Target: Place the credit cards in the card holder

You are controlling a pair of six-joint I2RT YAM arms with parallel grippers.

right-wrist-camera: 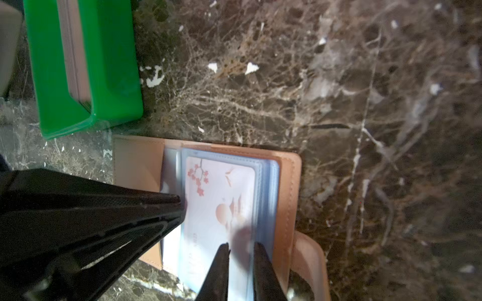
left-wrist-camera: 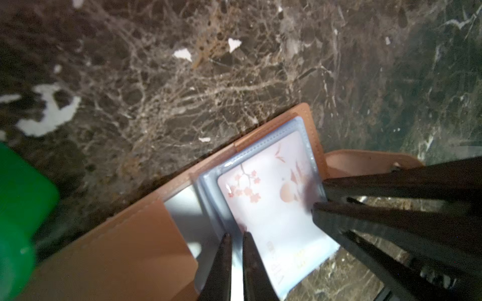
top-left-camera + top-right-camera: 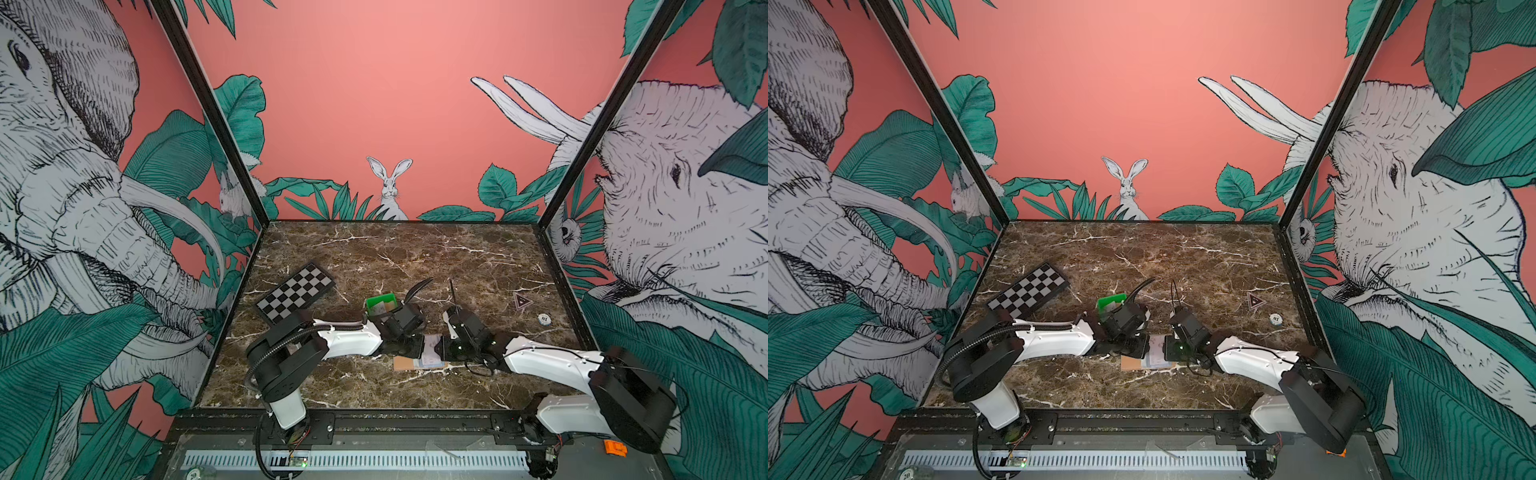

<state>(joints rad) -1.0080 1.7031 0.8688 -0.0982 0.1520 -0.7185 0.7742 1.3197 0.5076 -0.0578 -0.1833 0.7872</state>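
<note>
The card holder [image 3: 419, 362] lies open on the marble table [image 3: 415, 257], near the front edge at about six o'clock from the table's middle. Its pale blue sleeves [image 1: 268, 166] face up, and a white card with pink blossoms [image 1: 221, 198] sits partly inside the top sleeve, one end sticking out.

Both arms meet over the holder and hide most of it in both top views. The left gripper [image 2: 236, 238] comes in from nine o'clock. Its jaws are nearly shut, with only a thin gap, pinching the edge of the sleeves by the fold. The right gripper [image 1: 240, 247] comes in from three o'clock. Its jaws stand a little apart, straddling the card's outer end; whether they truly squeeze the card cannot be told, as that end is blurred.

A green tray [image 1: 86, 65] stands just beside the holder at about eleven o'clock, with more cards [image 1: 75, 52] upright inside it. It is half hidden behind the left arm in a top view [image 3: 380, 301]. A checkered board [image 3: 296, 292] lies well apart at ten o'clock. A small round token [image 3: 544, 318] rests at two o'clock, near a triangle mark [image 3: 522, 300].
</note>
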